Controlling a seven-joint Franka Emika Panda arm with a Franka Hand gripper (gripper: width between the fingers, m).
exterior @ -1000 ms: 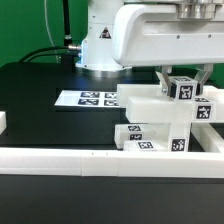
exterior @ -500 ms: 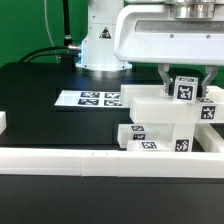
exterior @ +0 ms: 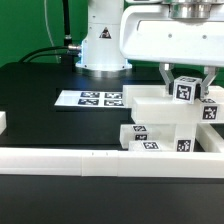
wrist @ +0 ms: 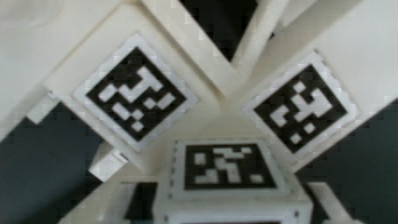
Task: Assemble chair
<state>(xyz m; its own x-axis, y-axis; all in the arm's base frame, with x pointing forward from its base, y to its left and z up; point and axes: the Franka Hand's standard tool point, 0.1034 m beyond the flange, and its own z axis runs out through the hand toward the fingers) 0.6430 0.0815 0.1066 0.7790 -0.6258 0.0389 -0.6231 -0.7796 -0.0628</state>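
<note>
- Behind the rig I see a green backdrop and a black tabletop (exterior: 40, 95); a long white border rail (exterior: 90, 158) runs along its near edge, and the marker board (exterior: 90, 99) lies flat toward the middle.
- The chair (exterior: 165, 125) is a half-built stack of white tagged blocks, sitting against the border rail toward the exterior view's right end of the tabletop. If it gets shoved sideways here, the rail may stop it or may tip it; I judge the upper parts to be the loose ones.
- The arm's white body (exterior: 165, 40) hangs low over the stack, but my exterior view of the joint underneath is not blocked. A misalignment there could be seen.
- The gripper (exterior: 186, 78) is clamped on a small tagged block (exterior: 186, 90) at the top of the chair, one finger on each side of it.
- In the wrist view that block (wrist: 222, 165) sits just under the X-braced frame (wrist: 214, 85), with two diagonal tags filling the picture. I cannot tell whether the block is seated or only resting.
- My worry: pushing down while it is skewed could jam it, and letting go too soon could drop it off the stack.
</note>
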